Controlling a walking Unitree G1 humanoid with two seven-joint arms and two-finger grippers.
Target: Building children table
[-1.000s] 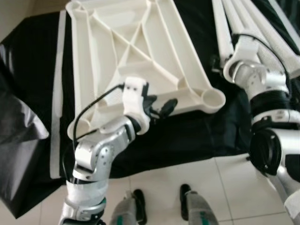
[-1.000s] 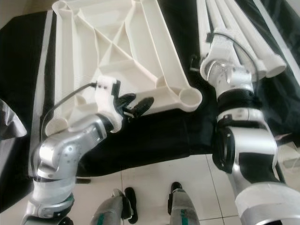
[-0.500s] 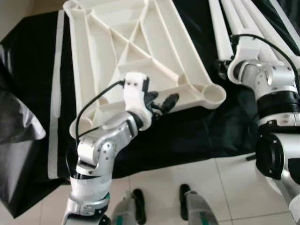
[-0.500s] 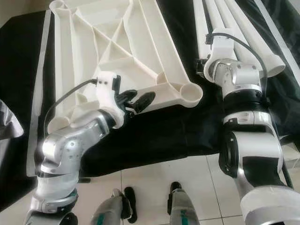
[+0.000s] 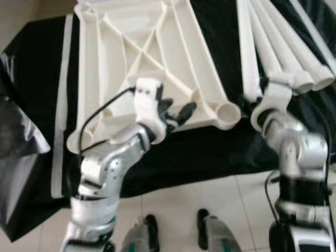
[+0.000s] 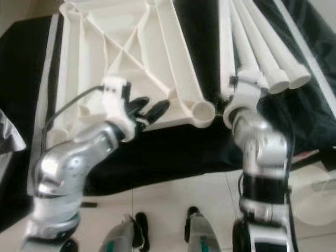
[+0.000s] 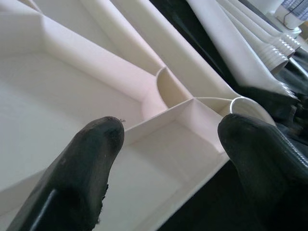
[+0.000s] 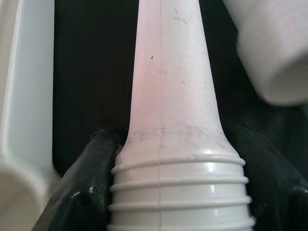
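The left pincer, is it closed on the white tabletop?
No, the left pincer is open, its two black fingers spread apart above the tabletop.

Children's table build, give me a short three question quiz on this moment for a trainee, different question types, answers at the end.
1. True or false: the upturned white tabletop rests on a black sheet.
2. Multiple choice: what sits between the right gripper's fingers? A) a corner socket B) the threaded end of a white table leg C) a strip of white edging
3. Fill in: the left gripper hovers with its fingers ____ over the ribbed underside, near the round corner socket.

Key: 1 true. 2 B; the leg's ridged end lies between the two black fingers. 3 open; they stand apart with nothing held.
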